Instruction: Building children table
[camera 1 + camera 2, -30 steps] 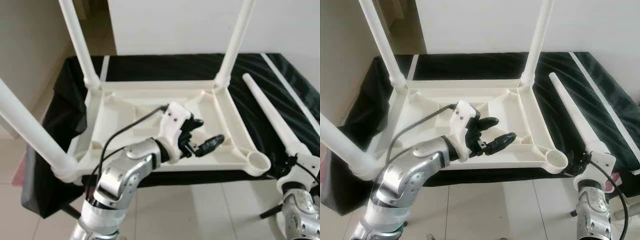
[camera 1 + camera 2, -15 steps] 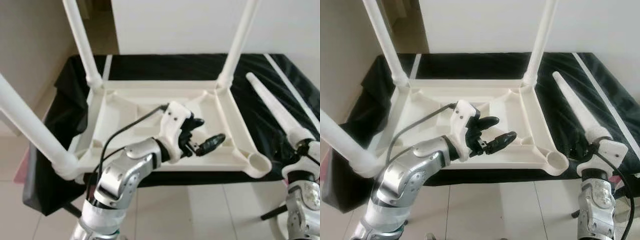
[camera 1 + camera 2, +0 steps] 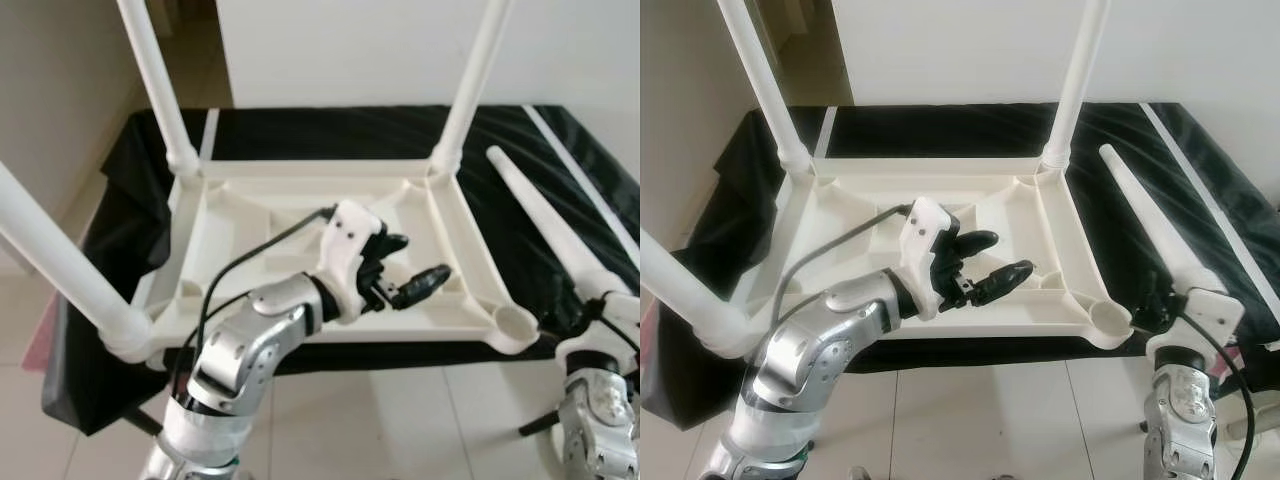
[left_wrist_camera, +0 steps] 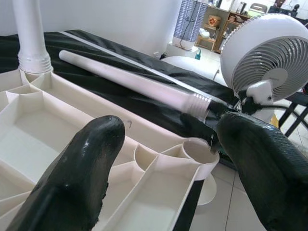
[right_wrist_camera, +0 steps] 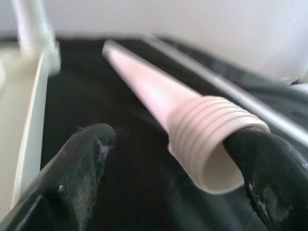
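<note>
The upturned white table frame (image 3: 300,250) lies on a black cloth (image 3: 330,130) with three legs screwed in — its 4 o'clock corner socket (image 3: 517,322) is bare. The loose leg (image 3: 545,230) lies at 3 o'clock. The left gripper (image 3: 405,265) hovers over the frame, fingers apart. The right gripper (image 5: 178,168) is spread around the leg's threaded end (image 5: 207,130), not clamped.

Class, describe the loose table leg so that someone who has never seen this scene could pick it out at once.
Find the white table lying upside down on the black cloth. To its right, on the cloth, lies the loose leg, a long white tapered tube whose threaded end points at the right gripper. Unlike the three screwed-in legs, it lies flat.
</note>
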Available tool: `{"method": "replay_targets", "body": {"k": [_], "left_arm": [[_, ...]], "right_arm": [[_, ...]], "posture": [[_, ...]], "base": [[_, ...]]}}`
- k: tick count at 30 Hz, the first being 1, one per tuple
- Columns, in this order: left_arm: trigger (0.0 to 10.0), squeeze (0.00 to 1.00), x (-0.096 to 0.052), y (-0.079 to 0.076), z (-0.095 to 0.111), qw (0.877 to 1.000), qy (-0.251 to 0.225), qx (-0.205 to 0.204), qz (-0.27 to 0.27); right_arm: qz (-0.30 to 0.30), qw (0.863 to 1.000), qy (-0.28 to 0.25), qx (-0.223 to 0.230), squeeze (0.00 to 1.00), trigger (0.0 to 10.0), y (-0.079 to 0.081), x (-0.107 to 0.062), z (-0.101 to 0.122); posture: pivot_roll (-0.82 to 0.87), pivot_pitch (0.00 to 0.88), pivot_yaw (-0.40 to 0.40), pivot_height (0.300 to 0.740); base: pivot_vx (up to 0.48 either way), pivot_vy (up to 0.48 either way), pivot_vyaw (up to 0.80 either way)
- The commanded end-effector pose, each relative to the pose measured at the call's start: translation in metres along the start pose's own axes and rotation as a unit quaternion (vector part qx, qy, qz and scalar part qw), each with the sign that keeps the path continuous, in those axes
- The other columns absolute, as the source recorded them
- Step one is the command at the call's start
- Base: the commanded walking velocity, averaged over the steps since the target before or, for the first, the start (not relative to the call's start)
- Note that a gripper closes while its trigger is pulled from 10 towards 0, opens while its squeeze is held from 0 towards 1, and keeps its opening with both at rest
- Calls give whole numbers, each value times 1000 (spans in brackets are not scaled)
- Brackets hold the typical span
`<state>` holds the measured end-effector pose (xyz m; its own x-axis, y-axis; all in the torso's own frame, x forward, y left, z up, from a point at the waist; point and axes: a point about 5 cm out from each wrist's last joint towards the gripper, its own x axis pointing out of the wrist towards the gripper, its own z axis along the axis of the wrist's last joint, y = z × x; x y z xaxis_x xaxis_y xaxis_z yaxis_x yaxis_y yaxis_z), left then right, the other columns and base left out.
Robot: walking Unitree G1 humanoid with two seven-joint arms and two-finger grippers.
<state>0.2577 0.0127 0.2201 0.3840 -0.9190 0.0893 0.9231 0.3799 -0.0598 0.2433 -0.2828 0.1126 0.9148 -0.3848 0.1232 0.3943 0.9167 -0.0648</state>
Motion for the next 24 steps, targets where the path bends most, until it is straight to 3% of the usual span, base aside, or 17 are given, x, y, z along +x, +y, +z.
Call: {"method": "replay_targets", "body": {"k": [1,3,6,9,17,22,24], "left_arm": [[10000,0,1,0,1,1000,-4,4,1],[10000,0,1,0,1,1000,-4,4,1],[10000,0,1,0,2,1000,-6,3,2],[10000,0,1,0,3,1000,-8,4,3],[10000,0,0,-1,5,1000,-8,11,-1],[10000,0,0,1,8,1000,-6,27,-6],[10000,0,0,5,12,999,-2,46,-4]], "right_arm": [[5,999,44,-27,0,10000,-1,-3,-14],[5,999,44,-27,0,10000,-1,-3,-14],[30,993,99,-62,0,10000,3,-9,-33],[39,989,123,-66,0,10000,4,-15,-43],[66,983,153,-79,0,10000,8,-35,-56],[76,984,154,-41,0,10000,11,-39,-55],[78,987,139,17,0,10000,15,-41,-50]], "posture": [[-65,84,-19,740],[-65,84,-19,740],[-66,88,-23,740],[-65,88,-23,740],[-67,93,-16,740],[-70,94,-11,740],[-71,94,-4,740]], "base": [[0,0,0],[0,0,0],[0,0,0],[0,0,0],[0,0,0],[0,0,0],[0,0,0]]}}
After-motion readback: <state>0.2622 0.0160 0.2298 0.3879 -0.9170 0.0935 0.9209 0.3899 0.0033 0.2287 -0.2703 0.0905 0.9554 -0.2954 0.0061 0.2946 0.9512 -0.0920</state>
